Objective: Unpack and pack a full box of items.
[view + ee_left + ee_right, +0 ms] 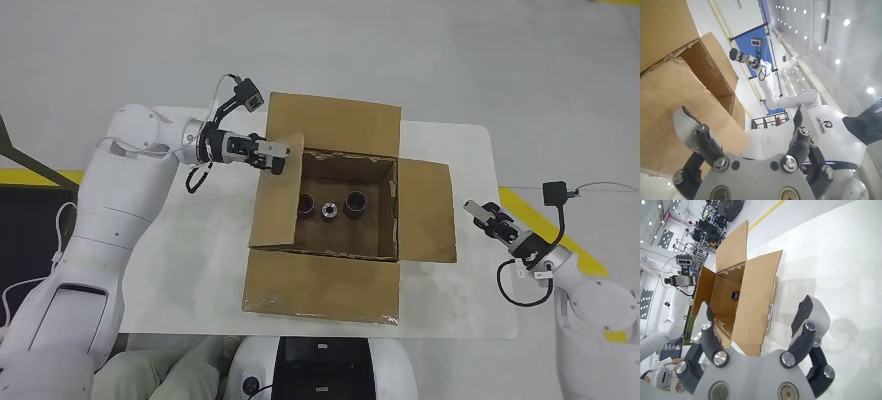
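A white table (190,270) with rounded corners is seen from above, and a single open cardboard box (320,285) is set directly on it, about midway between the left and right edges. The box is stood upright with its opening upward. Its right flap (427,210) is folded out over the tabletop, its near flap (330,300) is spread toward the table's near edge, and its far flap (335,120) is seen reaching across the far edge. The left flap (275,205) is raised at a tilt. Bare white surface is left on both sides of the box.
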{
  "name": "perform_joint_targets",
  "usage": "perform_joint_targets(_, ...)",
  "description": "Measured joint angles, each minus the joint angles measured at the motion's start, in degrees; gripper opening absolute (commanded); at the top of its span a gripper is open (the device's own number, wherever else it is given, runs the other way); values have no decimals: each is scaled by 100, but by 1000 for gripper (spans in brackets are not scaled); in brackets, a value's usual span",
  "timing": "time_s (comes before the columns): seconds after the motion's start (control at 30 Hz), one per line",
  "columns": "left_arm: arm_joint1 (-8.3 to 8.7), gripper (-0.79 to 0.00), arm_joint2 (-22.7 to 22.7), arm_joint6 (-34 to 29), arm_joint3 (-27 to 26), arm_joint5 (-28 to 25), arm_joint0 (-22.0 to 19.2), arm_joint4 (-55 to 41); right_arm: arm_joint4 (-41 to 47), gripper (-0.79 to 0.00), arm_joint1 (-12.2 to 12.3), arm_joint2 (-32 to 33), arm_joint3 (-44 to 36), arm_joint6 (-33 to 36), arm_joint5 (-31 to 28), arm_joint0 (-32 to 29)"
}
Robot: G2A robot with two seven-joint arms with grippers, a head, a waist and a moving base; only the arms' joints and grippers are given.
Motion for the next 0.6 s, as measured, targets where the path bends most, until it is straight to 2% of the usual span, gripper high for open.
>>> perform_joint_targets(0.27, -94, 0, 400, 179, 12, -220, -130, 477, 0, 0, 0, 0, 0, 0, 0, 0)
perform_joint_targets(0.6, -53, 0, 565, 643, -326, -674, 0, 1536, 0, 0, 0, 0, 0, 0, 0, 0)
